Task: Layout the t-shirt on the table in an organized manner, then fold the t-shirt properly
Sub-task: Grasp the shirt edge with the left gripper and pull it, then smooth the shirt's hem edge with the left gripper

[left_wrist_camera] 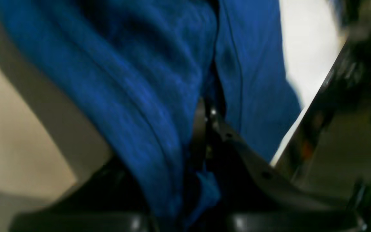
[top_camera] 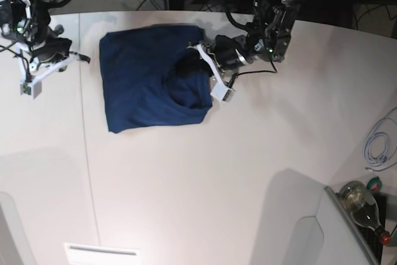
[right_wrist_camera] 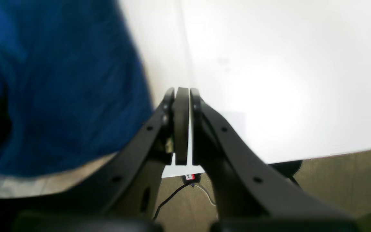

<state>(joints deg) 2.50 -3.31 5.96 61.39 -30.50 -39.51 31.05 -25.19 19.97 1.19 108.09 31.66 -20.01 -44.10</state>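
Folding step: the left gripper [left_wrist_camera: 204,141] clenches a fold of the dark navy-blue thin-fabric t-shirt [top_camera: 152,85] on the large smooth white table [top_camera: 248,172]. The right gripper [right_wrist_camera: 182,96] hangs closed and empty, apart from the cloth. The next move probably calls for carrying the pinched edge across the shirt.

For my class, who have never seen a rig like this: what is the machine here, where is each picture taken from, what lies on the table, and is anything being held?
This is a robot with two arms at a white table. The base view looks down from above. The other two pictures come from cameras on the wrists, looking along each gripper.

A dark blue t-shirt lies on the table, still rumpled. The left gripper, on the right of the overhead picture, is at the shirt's edge; its wrist view shows cloth bunched between the closing jaws. The right gripper is shut, holds nothing and is off to the shirt's side.

A bottle and a white cable are at the table's edge.
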